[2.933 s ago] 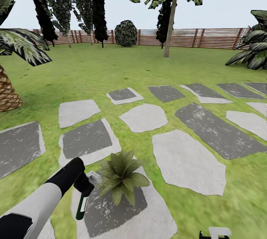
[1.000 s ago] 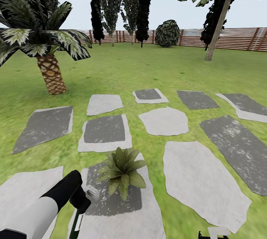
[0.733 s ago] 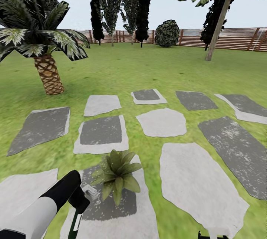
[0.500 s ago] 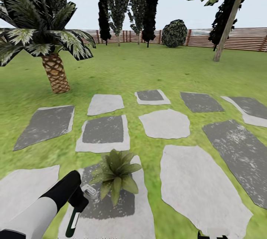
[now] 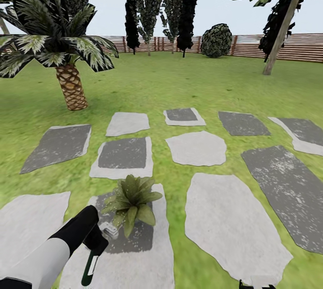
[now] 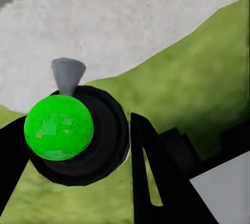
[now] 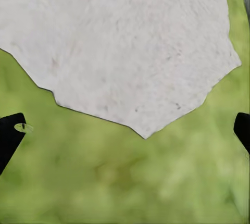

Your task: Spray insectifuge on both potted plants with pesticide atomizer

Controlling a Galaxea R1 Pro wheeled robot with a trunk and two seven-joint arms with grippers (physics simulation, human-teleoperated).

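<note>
While the right fingers (image 7: pixel 10 135) stand spread, the left fingers (image 6: pixel 151 182) clasp the pesticide atomizer (image 5: pixel 91 265) between them.

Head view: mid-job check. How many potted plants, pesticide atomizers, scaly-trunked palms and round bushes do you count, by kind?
potted plant: 1
pesticide atomizer: 1
scaly-trunked palm: 1
round bush: 1
Total: 4
</note>
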